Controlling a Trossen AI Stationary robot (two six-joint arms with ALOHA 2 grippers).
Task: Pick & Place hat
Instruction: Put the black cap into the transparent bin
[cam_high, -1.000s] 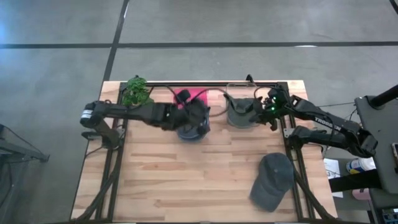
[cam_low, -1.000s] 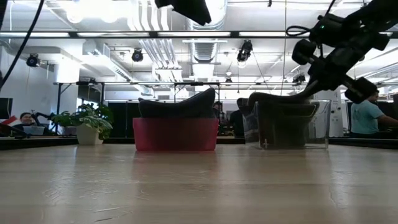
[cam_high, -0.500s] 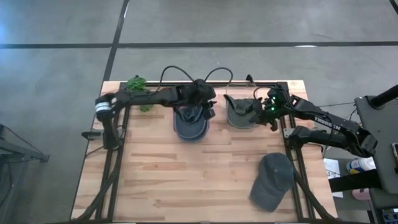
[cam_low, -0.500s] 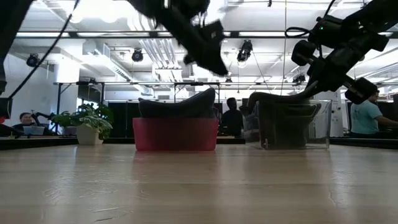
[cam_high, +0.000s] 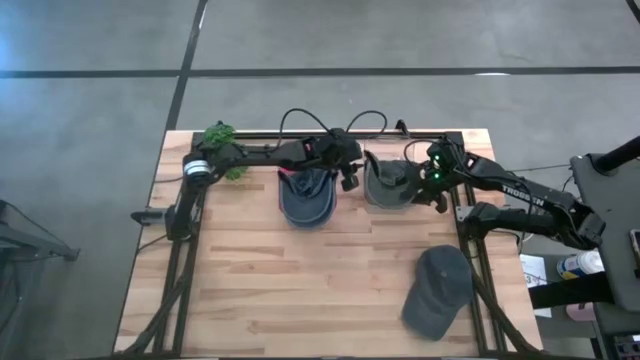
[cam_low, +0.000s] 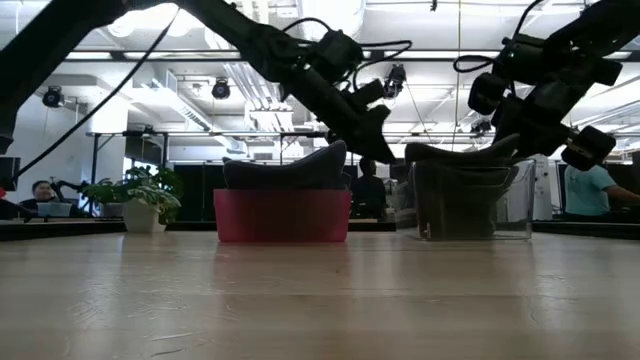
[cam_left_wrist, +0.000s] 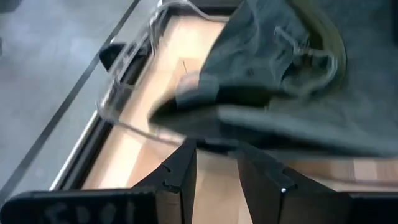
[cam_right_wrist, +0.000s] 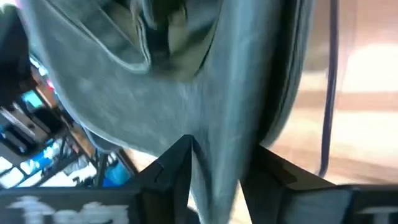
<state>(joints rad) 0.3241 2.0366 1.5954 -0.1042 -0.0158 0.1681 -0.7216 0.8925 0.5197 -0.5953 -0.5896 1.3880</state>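
Basically the grey hat (cam_high: 385, 183) sits in the clear bin (cam_low: 470, 200) at the bench's far edge, soft and floppy. The right hand (cam_right_wrist: 214, 165) is opening around its fabric; the left hand (cam_left_wrist: 214, 165), spread, probably should take the stiffer brim.

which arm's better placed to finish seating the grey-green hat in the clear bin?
Right. Its pincer is part open and opening at the grey-green fabric hat draped over the clear plastic bin. The left pincer is open, just short of that hat, holding nothing.
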